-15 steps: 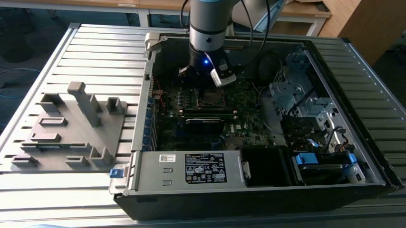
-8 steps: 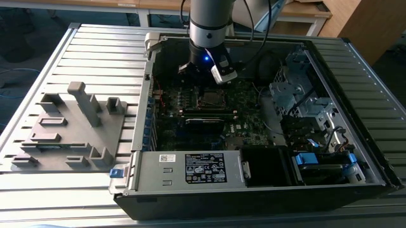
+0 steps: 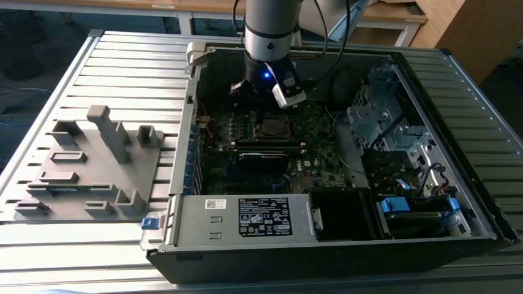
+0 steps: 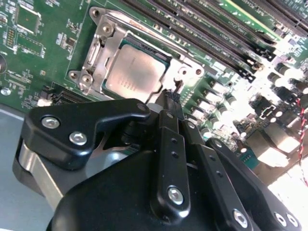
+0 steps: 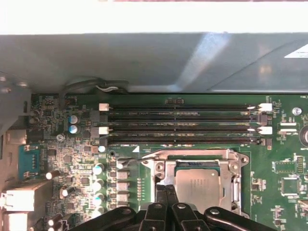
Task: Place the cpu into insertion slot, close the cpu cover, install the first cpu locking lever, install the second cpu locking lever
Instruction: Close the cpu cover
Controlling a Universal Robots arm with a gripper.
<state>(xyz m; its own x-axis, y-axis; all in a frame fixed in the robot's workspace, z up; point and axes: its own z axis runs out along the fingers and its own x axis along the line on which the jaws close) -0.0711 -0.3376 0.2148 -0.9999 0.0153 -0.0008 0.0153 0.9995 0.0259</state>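
The cpu [image 4: 134, 72] lies in the insertion slot [image 3: 270, 127] on the green motherboard, its silvery face [image 5: 199, 185] showing through the window of the cpu cover [image 4: 102, 52]. The cover [image 5: 164, 169] lies flat around the chip. My gripper [image 4: 171, 100] is shut, its two black fingers pressed together with nothing between them. Their tips [image 5: 166, 189] sit right at the edge of the socket frame beside the cpu. In the exterior view the gripper [image 3: 268, 92] hangs from the silver arm inside the open computer case, just above the socket.
Long black memory slots [image 5: 183, 125] run beside the socket. The grey case wall [image 5: 154, 62] stands behind them. Drive cages and cables [image 3: 392, 128] fill the case on the exterior view's right. A grey fixture plate [image 3: 90, 171] lies outside the case on the exterior view's left.
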